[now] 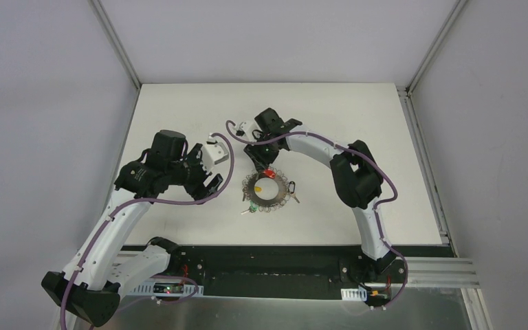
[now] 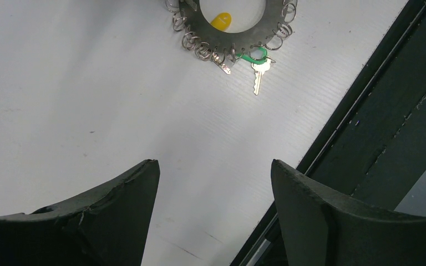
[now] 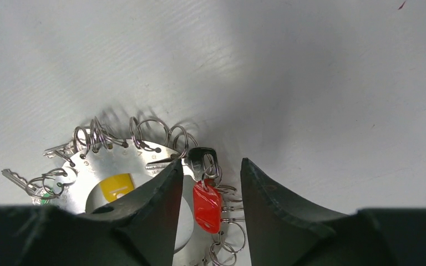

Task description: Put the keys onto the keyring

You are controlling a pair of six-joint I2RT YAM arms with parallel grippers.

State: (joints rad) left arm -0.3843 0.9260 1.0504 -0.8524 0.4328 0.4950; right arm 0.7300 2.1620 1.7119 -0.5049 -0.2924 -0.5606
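- Left gripper: jaws wide apart, holding nothing; keyring lay ahead of it, well apart
- Keyring: flat on table between the arms; green key at near rim; yellow key in hole
- Right gripper: nearer arm; fingers parted, straddling red key at far rim, gaps either side; key's long axis ran along the gap
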